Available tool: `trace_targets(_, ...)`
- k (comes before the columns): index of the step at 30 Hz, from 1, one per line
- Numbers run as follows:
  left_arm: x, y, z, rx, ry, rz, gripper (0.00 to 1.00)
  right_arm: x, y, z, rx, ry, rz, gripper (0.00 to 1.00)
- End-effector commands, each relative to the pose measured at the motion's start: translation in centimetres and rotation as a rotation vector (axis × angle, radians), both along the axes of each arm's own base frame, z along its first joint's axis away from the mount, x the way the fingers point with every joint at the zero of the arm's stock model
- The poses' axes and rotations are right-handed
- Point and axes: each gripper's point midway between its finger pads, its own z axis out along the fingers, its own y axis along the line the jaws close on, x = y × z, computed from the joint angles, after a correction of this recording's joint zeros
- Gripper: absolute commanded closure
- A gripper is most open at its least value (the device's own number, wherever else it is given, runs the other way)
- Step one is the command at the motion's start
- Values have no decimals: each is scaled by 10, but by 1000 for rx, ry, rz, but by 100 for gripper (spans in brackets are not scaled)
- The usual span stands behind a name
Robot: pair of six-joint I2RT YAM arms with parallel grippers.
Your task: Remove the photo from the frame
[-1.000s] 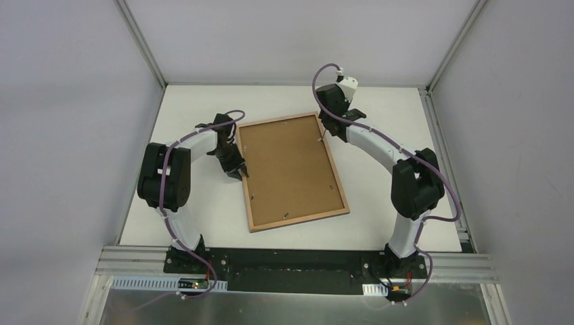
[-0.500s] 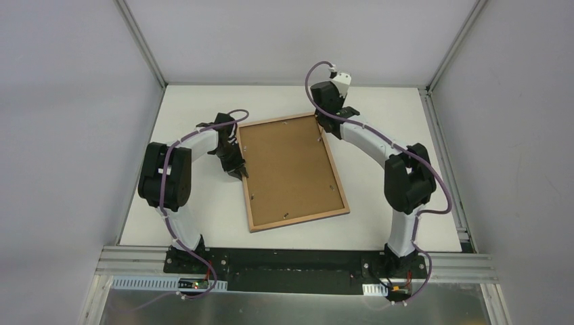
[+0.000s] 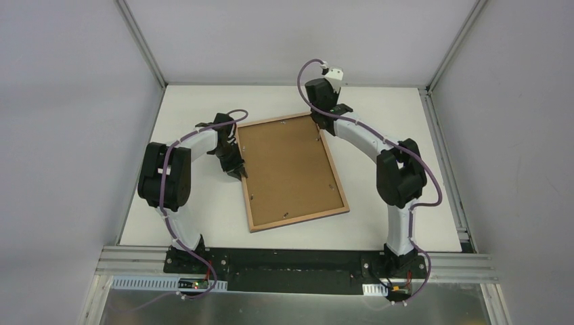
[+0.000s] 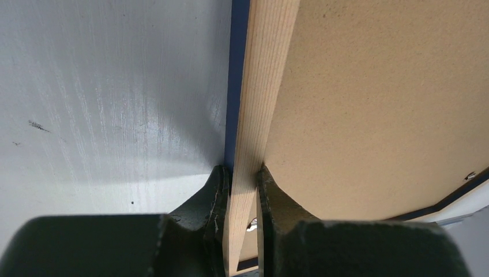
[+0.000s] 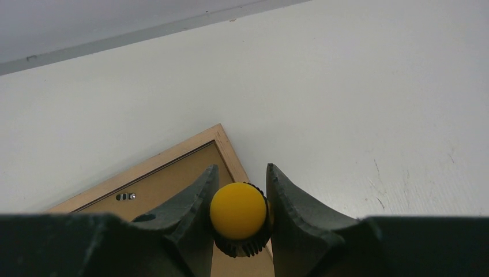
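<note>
- Frame lies face-down on the tabletop, photo hidden beneath its backing.
- Left hand clamps its left rim, steadying.
- Right hand grips a yellow-capped tool; next I'd free the backing tabs.

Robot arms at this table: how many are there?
2. The left arm is at the frame's left edge; the right arm is at its far right corner. None appears hidden.

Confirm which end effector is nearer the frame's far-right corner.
Right. The right end effector, gripping a yellow-capped knob, is at that corner of the frame; the left end effector clamps its left rim.
</note>
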Motion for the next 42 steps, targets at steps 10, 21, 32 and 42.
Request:
trace_targets(10, -48, 24, -31, 141, 215, 36, 100, -16, -6, 34, -20, -106, -17, 100)
trace_targets(21, -48, 25, -28, 142, 212, 17, 100, 8, 2, 39, -43, -142, -1, 100)
trace_targets(32, -48, 25, -26, 140, 212, -3, 100, 6, 4, 27, -38, -120, -26, 100)
trace_targets(42, -48, 25, -27, 140, 220, -2, 100, -19, -14, 43, -71, -137, -74, 100)
